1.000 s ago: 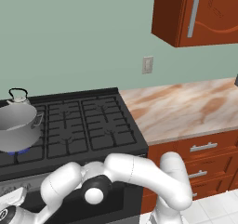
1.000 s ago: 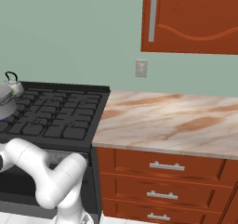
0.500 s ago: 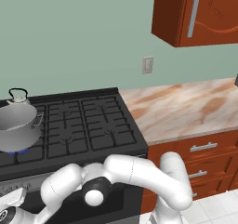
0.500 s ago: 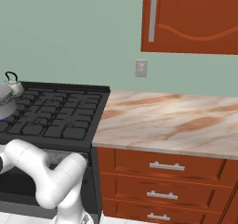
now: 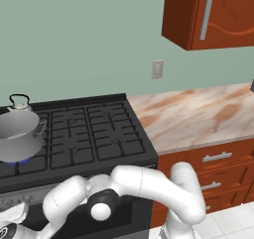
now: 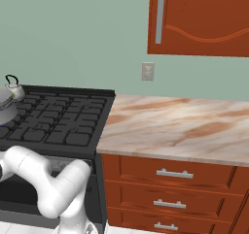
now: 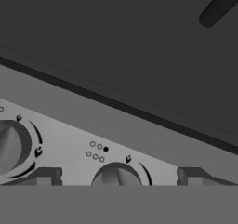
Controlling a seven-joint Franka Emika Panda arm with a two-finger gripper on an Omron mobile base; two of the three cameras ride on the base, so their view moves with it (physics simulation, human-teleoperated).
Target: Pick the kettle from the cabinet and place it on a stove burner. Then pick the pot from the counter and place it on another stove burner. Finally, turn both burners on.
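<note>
The grey pot (image 5: 17, 133) sits on the front left stove burner, with a blue flame (image 5: 20, 161) under it. Behind it on the rear left burner stands the small white kettle (image 5: 20, 103) with its black arched handle. Both also show at the left edge of the right base view: kettle (image 6: 13, 87), pot (image 6: 4, 109). My gripper (image 7: 118, 175) is open at the grey knob strip (image 7: 139, 144). Its dark fingertips (image 7: 44, 174) stand apart on either side of one round knob (image 7: 116, 177). A second knob (image 7: 11, 144) lies to the left.
The black range (image 5: 94, 134) has free grates in the middle and on the right. The marbled counter (image 5: 198, 116) lies to its right over wooden drawers (image 6: 175, 175). The wall cabinet (image 5: 213, 15) hangs above with its door shut. A dark bar (image 7: 218, 7) crosses the oven front.
Pot, kettle and arm keep their places in both base views. The jaws have spread wider over the last second.
</note>
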